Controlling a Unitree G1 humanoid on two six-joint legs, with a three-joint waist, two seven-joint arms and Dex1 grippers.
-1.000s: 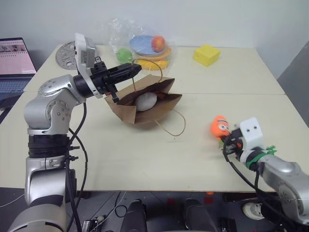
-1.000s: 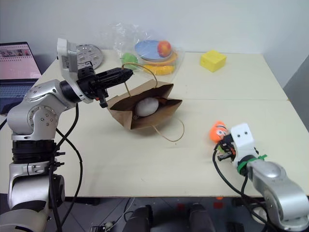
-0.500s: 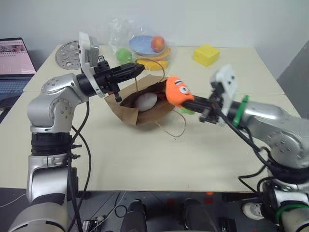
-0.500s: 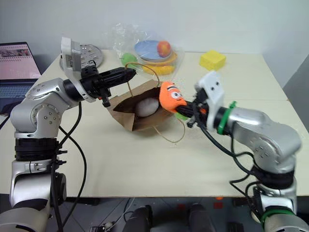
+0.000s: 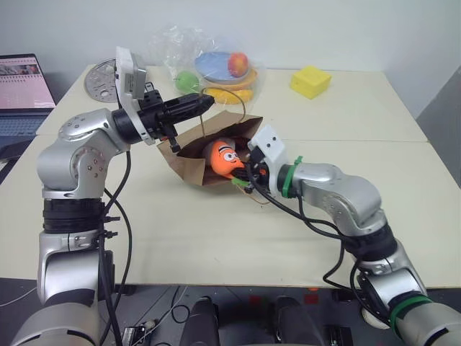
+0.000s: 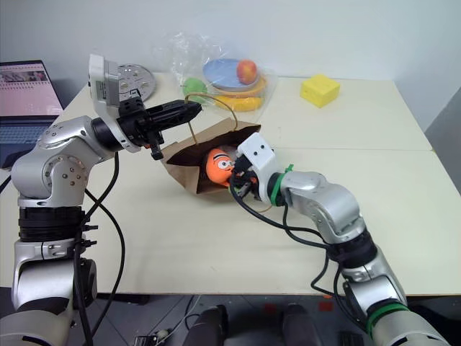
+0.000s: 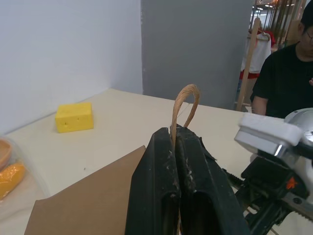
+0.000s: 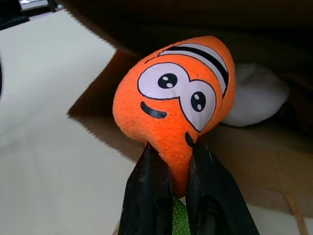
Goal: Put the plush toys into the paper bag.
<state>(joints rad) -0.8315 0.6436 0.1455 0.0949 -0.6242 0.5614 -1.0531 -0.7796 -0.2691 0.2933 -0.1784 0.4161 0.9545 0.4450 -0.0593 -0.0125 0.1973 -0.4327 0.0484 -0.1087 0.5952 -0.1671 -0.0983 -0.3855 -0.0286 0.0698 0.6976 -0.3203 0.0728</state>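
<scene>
Here the right gripper (image 8: 168, 161) is closed on the narrow end of the orange carrot toy (image 5: 222, 158), holding it inside the mouth of the paper bag (image 5: 189, 163). The white egg toy (image 8: 257, 95) lies deeper in the bag, behind the carrot. The left gripper (image 5: 205, 101) pinches the twine handle (image 7: 185, 100), its fingers fully together.

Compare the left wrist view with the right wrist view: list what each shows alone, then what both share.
Left wrist alone: the left gripper shut on the bag's twine handle, the yellow block, a seated person, and the right wrist's white housing.

Right wrist alone: the right gripper shut on the orange carrot at the bag's mouth, the white egg behind it inside.

Both: the paper bag and the cream table.
</scene>
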